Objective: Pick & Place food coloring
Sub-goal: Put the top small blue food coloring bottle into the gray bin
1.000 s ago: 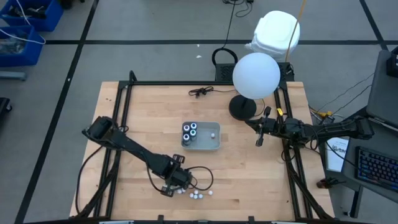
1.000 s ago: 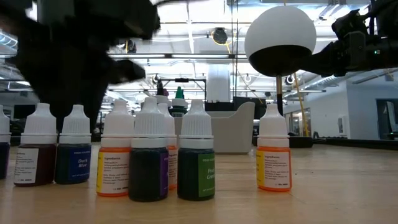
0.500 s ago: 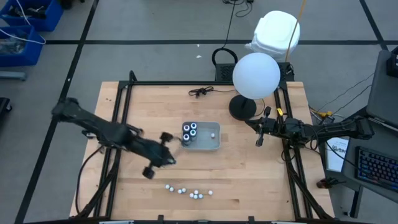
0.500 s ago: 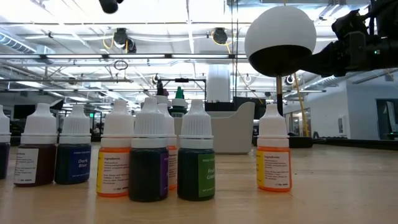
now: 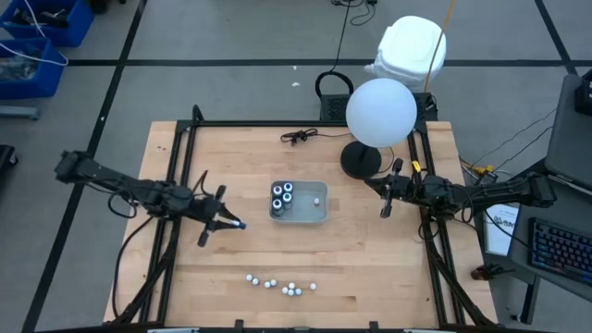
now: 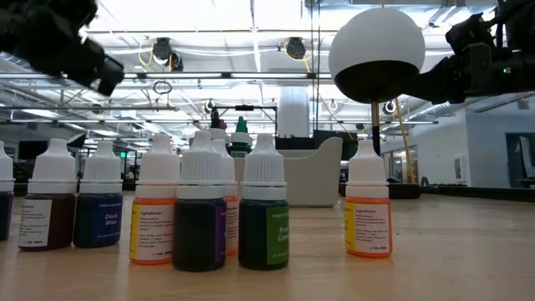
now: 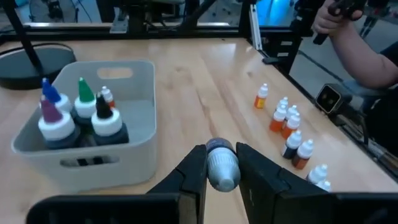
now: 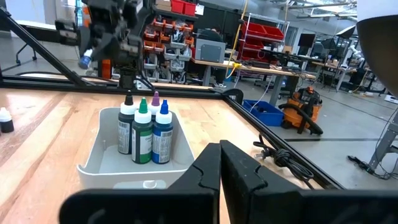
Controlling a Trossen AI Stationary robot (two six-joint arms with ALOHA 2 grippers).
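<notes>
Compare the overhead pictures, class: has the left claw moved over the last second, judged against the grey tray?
Yes. The left claw, shut on a small bottle, has gone from the loose bottles at the table's front edge to just left of the grey tray.

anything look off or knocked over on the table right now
Nothing stands out. The small bottles near the table's front edge stand upright, and so do the five in the grey tray. The left gripper holds one small bottle lying between its jaws, up off the table beside the tray.
</notes>
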